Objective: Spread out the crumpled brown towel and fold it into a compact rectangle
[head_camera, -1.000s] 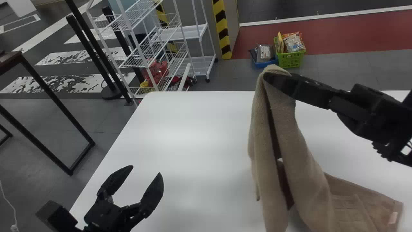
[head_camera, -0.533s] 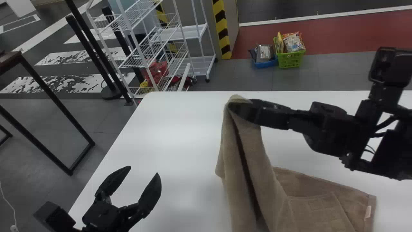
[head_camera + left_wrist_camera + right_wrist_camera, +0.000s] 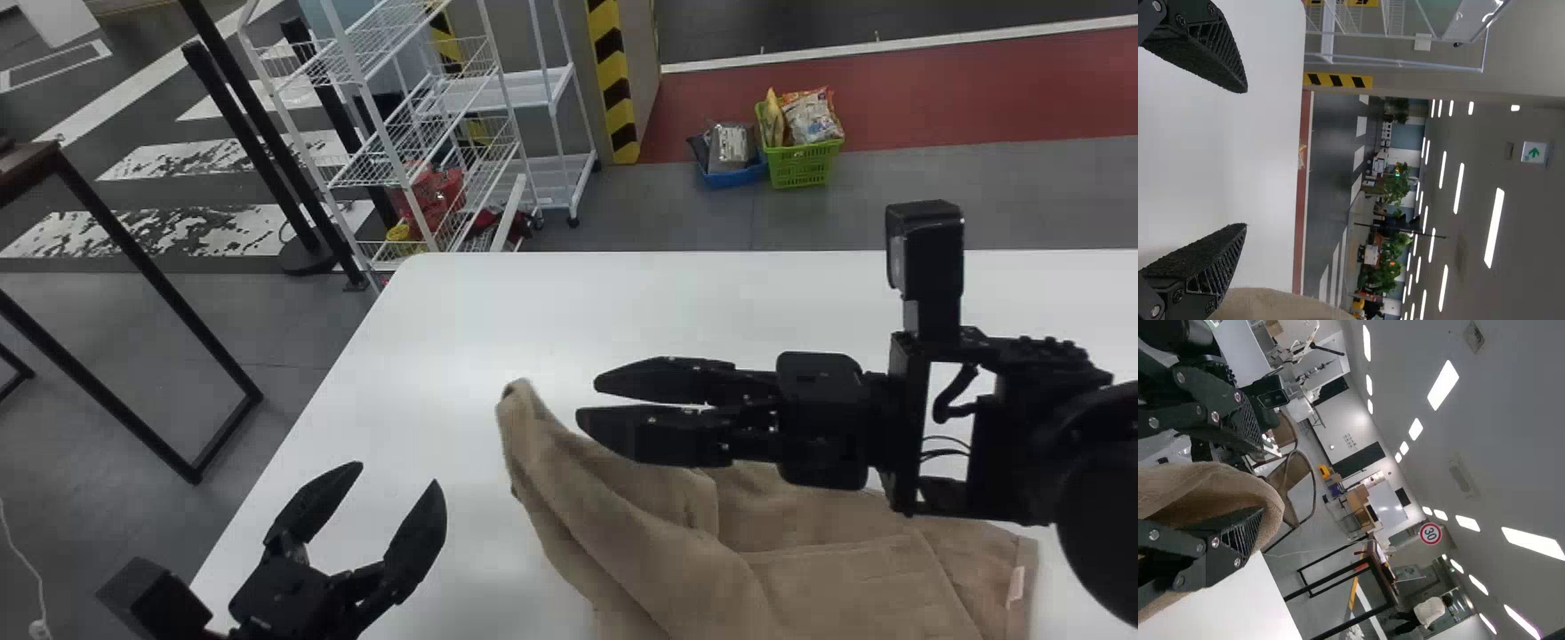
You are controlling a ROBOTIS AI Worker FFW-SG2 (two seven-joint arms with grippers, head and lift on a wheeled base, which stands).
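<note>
Hovering at the brown towel (image 3: 658, 560), your right gripper (image 3: 588, 400) has slightly parted fingers, the cloth seemingly loose; your left gripper (image 3: 398, 476) holds its fingers wide apart.

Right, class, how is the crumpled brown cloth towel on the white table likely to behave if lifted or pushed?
The towel looks floppy: its loose, rounded folds suggest a lifted corner would droop. Pushed across the smooth white table, it would probably bunch rather than roll, as it lies low and rumpled.
</note>
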